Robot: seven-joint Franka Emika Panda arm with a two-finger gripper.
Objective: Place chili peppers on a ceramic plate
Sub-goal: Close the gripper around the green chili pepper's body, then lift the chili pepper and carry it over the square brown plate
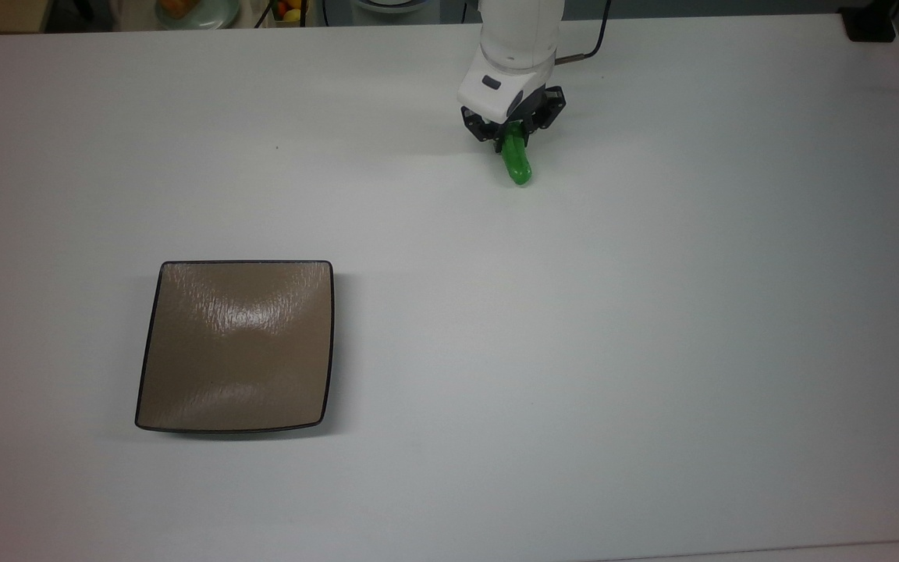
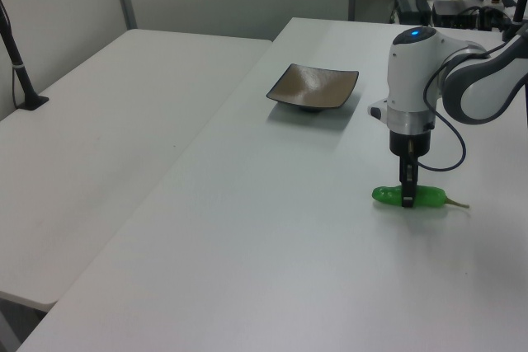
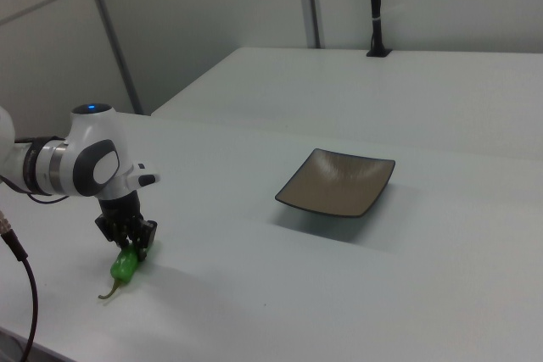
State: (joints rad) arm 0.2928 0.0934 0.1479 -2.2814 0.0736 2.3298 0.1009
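The green chili pepper [image 1: 518, 166] lies near the far edge of the white table, right of centre in the top view. My gripper [image 1: 513, 140] points straight down over the pepper's middle, its fingers closed in against the pepper's sides. In the left view the gripper [image 2: 407, 199] pinches the pepper [image 2: 386, 196] at mid-length, and the stem sticks out toward the left view's right. The right view shows the gripper [image 3: 131, 247] on the pepper [image 3: 124, 270] at table level. The square brown ceramic plate [image 1: 235, 347] sits far off at the top view's lower left, also visible as the plate [image 2: 313, 86] and the plate [image 3: 338, 181].
A black clamp base [image 1: 869, 25] sits at the table's far right corner in the top view. A second white table with a black post [image 2: 23, 80] adjoins in the left view. A cable [image 2: 452, 151] loops from the arm's wrist.
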